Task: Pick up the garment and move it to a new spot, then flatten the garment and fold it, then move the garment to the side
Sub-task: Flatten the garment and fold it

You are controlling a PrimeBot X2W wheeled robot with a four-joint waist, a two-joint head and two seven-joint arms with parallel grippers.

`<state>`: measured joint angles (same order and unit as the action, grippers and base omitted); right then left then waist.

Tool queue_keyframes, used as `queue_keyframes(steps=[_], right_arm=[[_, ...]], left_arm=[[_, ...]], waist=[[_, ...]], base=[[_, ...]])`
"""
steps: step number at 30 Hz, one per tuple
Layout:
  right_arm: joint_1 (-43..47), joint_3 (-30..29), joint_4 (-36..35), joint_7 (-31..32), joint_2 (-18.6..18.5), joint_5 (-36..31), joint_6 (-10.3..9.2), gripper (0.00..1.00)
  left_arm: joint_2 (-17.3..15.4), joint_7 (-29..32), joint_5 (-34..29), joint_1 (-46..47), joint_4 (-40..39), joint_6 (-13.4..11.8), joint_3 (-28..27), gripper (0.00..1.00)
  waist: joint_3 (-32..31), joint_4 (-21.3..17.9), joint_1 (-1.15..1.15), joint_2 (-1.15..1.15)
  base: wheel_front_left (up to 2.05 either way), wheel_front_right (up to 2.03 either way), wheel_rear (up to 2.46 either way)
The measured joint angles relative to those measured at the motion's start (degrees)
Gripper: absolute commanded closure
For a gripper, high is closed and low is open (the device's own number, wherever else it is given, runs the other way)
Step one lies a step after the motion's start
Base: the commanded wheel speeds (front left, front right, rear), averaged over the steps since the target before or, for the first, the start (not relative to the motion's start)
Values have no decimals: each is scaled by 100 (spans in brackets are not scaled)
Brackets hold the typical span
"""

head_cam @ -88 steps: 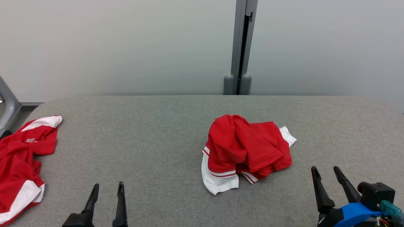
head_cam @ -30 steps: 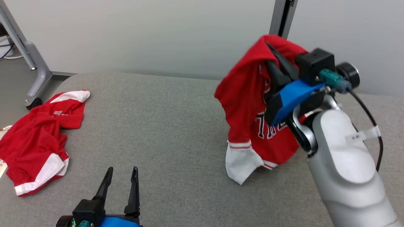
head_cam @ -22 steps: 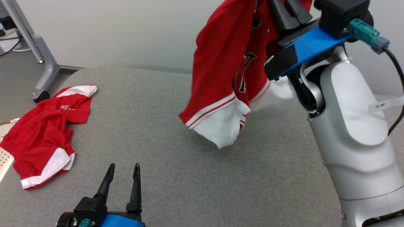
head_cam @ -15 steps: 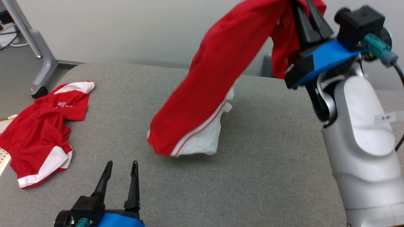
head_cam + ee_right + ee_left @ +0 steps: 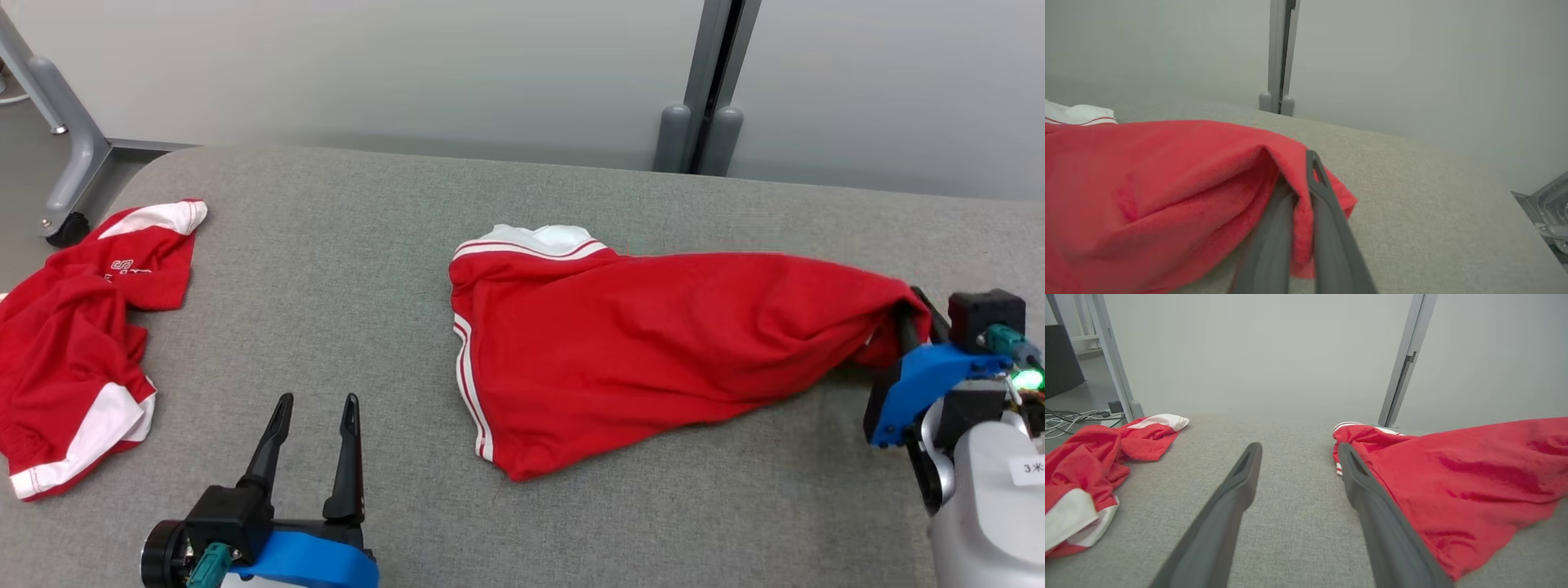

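A: What kind of room is this?
B: A lab or test room, by the look of it. A grey cloth-covered table (image 5: 326, 269) stands before bare pale partition panels (image 5: 367, 73), a grey metal post (image 5: 718, 73) behind it.
A: Anything else?
B: Left of the table, a wheeled frame leg (image 5: 73, 159), and loose cables (image 5: 1069, 416) on the floor.

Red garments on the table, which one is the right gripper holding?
The garment spread across the middle, its right end pinched in the shut right gripper. The other garment lies crumpled at the left edge of the table, untouched.
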<state>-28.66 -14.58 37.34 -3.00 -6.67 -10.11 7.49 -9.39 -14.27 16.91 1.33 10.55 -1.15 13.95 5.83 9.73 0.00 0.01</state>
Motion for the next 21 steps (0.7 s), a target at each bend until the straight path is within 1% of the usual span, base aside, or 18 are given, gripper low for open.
queue_keyframes(steps=[3,6,11,16,17,21], right_arm=[[213,-197,10,37,64,-94,0,0],[464,-332,-185,33,148,-78,0,0],[1061,-314,-732,152,313,270,0,0],[1561,-269,-1206,721,369,859,0,0],[1605,-277,-1269,844,374,887,0,0],[1552,-310,-1260,1277,374,1106,0,0]], left_arm=[[-8,-3,0,1,19,-7,3,0],[-19,-3,18,-2,25,-32,7,0],[-66,-3,35,-48,20,-56,-3,0],[-93,3,76,-97,-8,-74,-3,0],[-98,4,76,-104,-14,-81,2,0],[-108,7,76,-98,-77,-83,24,0]], waist=[[-35,-39,0,0],[-85,-94,0,0],[-166,-225,-1,0],[-203,-390,-1,0],[-202,-420,-1,0],[-119,-454,-1,0]], base=[[0,0,0],[0,0,0],[0,0,0],[0,0,0],[0,0,0],[0,0,0]])
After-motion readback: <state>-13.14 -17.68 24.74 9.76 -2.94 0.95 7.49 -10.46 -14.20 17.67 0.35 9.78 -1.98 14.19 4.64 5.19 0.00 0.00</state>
